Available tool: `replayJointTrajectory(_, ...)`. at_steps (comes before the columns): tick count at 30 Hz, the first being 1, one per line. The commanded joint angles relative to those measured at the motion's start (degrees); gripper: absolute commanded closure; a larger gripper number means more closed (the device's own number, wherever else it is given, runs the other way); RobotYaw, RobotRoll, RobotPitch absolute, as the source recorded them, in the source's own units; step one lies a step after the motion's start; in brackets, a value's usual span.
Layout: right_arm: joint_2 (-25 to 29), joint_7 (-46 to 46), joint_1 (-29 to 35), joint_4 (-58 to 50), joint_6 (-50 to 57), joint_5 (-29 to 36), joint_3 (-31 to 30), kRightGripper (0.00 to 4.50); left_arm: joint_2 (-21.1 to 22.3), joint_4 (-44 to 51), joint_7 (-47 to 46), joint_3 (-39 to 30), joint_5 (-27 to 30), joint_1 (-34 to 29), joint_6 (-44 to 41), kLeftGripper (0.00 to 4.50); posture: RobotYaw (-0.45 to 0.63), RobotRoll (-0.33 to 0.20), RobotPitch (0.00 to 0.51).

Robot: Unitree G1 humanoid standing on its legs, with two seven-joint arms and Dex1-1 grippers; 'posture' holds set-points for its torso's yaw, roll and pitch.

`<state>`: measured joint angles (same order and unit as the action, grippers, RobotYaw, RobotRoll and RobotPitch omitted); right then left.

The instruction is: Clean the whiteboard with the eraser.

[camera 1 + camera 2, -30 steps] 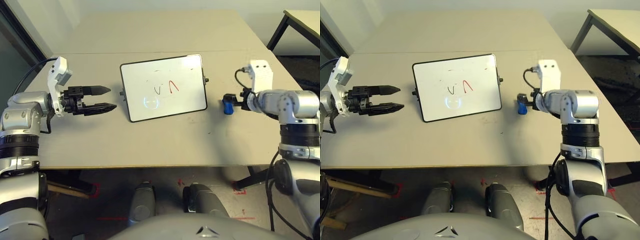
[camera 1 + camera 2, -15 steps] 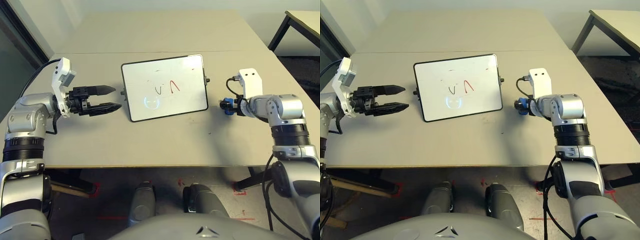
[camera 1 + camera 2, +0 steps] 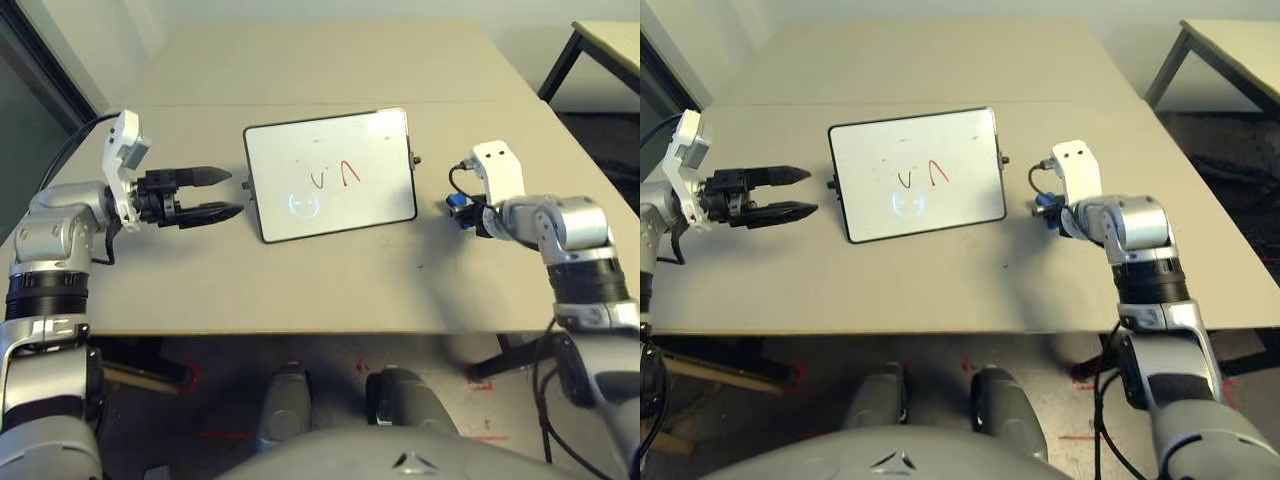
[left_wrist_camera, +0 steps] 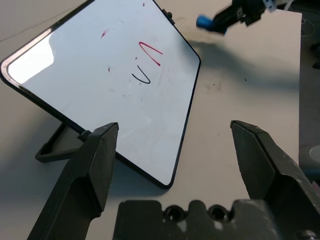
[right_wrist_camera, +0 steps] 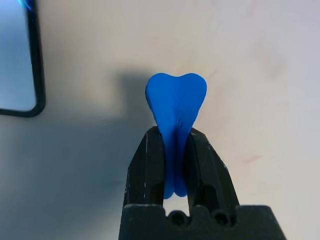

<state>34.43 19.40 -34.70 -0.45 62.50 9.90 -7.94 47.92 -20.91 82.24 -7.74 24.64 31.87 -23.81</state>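
Tabletop (image 3: 330, 290), pale and broad, carries the whiteboard (image 3: 330, 175) near its middle, propped at a tilt on a small dark stand, with a red stroke and a dark scribble not yet wiped. To the board's left the left end effector (image 3: 208, 194) hangs with its jaws spread wide and empty, tips pointing at the board's near edge. To the board's right, a little apart from its frame, the right end effector (image 5: 174, 150) pinches the eraser (image 5: 175, 107) above the tabletop. The eraser looks soft and light: its blue body squeezes narrow between the fingers and bulges beyond them. The propped board looks light and glossy, so it will likely slide or tip under wiping; steadying it by the frame edge seems wise.
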Motion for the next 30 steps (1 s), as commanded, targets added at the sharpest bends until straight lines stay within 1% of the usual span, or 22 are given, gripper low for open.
replayJointTrajectory(1,2.9,4.7,1.0,-4.3,-12.8,-4.7,-6.4,4.13,0.2,-0.3,0.6,1.1,-0.1,1.1,0.0,0.0,0.2,0.0,0.037)
replayJointTrajectory(3,4.7,6.3,0.1,-4.5,-19.4,-9.3,-10.6,4.13,0.0,-0.2,0.5,1.2,-0.1,1.4,-0.2,0.0,0.2,0.0,0.038)
replayJointTrajectory(5,5.0,7.4,-1.4,-4.1,-22.8,-12.6,-13.5,4.13,-0.1,-0.1,0.5,1.4,0.0,1.6,-0.3,0.0,0.19,0.0,0.038)
replayJointTrajectory(9,3.8,12.5,-6.2,-2.5,-26.6,-18.8,-20.5,4.13,-0.4,-0.3,0.3,1.6,-0.1,1.5,0.0,0.0,0.18,0.0,0.04)
replayJointTrajectory(14,1.4,15.2,-10.1,2.1,-32.1,-26.9,-26.2,4.13,-0.8,-0.2,0.2,2.0,0.0,1.7,-0.1,0.0,0.19,0.0,0.038)
replayJointTrajectory(19,-0.8,17.2,-11.4,5.9,-36.3,-32.5,-28.5,4.13,-0.4,0.0,0.6,2.1,0.4,1.7,-0.9,0.0,0.19,0.0,0.035)
replayJointTrajectory(24,-3.1,19.7,-11.3,7.7,-38.5,-36.2,-28.9,4.13,-0.3,0.2,0.4,1.9,0.6,1.7,-1.4,0.0,0.2,0.0,0.032)
replayJointTrajectory(30,-5.8,20.4,-11.8,9.9,-41.1,-40.7,-29.5,4.13,-0.6,1.5,-0.2,1.4,1.3,0.9,-2.0,0.0,0.21,0.0,0.029)
